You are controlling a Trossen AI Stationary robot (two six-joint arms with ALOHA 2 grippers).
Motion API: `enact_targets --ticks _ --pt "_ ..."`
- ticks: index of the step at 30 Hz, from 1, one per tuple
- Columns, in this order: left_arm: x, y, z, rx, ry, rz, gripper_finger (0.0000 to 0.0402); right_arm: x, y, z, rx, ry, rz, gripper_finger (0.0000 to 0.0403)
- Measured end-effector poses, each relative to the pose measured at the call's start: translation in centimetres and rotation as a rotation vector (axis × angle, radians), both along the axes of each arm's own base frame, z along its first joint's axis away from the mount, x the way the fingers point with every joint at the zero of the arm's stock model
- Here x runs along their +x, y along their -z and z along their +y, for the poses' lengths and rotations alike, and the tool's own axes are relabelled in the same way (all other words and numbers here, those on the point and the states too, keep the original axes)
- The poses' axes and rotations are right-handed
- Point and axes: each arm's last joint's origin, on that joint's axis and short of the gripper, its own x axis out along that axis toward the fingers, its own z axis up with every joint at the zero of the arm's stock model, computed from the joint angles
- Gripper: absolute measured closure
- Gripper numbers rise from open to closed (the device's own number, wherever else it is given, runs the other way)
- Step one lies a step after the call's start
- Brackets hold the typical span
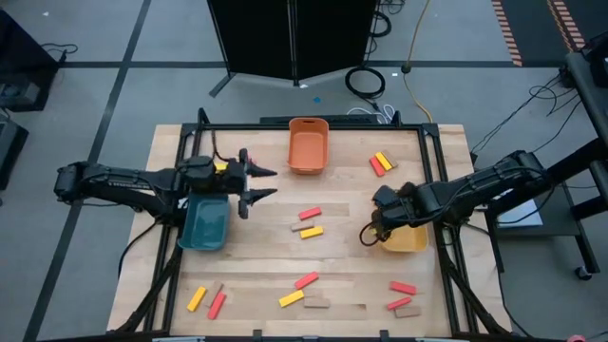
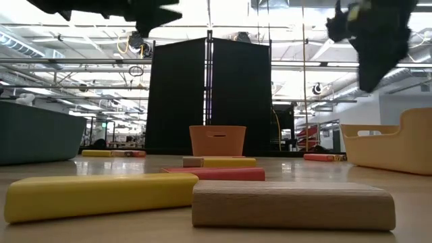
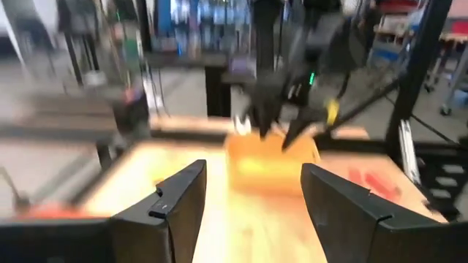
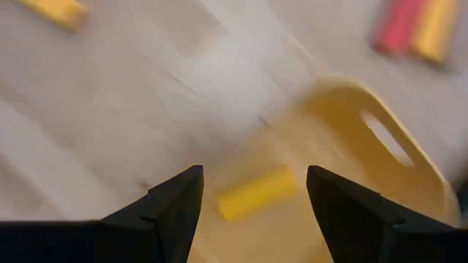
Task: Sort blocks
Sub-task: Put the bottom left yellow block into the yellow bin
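Right wrist view: right gripper (image 4: 252, 193) spread wide, yellow block (image 4: 256, 193) loose in yellow bin (image 4: 409, 175) directly below. Best to lift straight up, clear of rim.

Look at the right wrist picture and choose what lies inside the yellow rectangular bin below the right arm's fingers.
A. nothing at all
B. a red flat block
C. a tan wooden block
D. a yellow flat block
D: a small yellow flat block lies on the floor of the yellow rectangular bin, seen between the open fingers of the right gripper, which hold nothing.
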Motion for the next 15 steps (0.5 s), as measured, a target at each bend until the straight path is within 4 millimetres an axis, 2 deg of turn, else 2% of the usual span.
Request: enact_targets --ticks 6,10,15 --pt "-0.6 2.6 -1.1 -0.258 -0.009 0.272 0.0181 3.2 -1.3 1.0 -0.055 -0.319 -0.295 0.0165" --pt "-1.4 4.1 -2.7 -0.453 0.021 0.464 0.0181 5.1 -2.8 1.5 -0.148 -0.503 -0.502 0.0165" --pt "-2.1 4.4 -5.4 -0.679 0.143 0.584 0.0181 7.1 -3.6 2.2 -0.290 -0.665 -0.653 0.0165"
